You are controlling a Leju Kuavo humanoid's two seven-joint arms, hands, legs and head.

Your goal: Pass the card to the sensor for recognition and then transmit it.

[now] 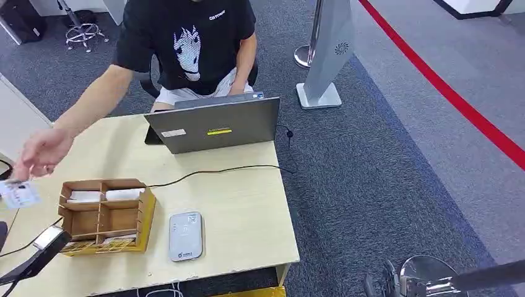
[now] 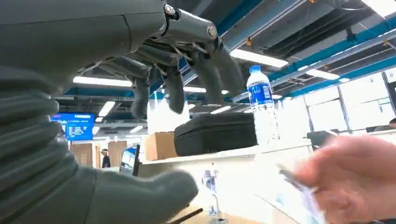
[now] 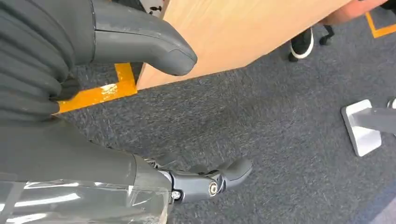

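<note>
A person seated behind the table reaches a hand (image 1: pixel 43 151) out past its far left edge and holds a pale card (image 1: pixel 18 193). In the left wrist view the same card (image 2: pixel 303 196) is blurred in that person's fingers (image 2: pixel 355 177), just in front of my left hand (image 2: pixel 140 93). That hand has its fingers spread and holds nothing. The grey card sensor (image 1: pixel 186 235) lies flat near the table's front edge. My right hand (image 3: pixel 70 140) hangs beside the table over the carpet, with thumb and fingers apart and nothing in it.
A grey laptop (image 1: pixel 216 124) stands at the back of the wooden table (image 1: pixel 247 210), with a black cable (image 1: pixel 216 170) running across. A wooden divided box (image 1: pixel 105 216) sits left of the sensor. A stanchion base (image 1: pixel 319 93) stands on the carpet to the right.
</note>
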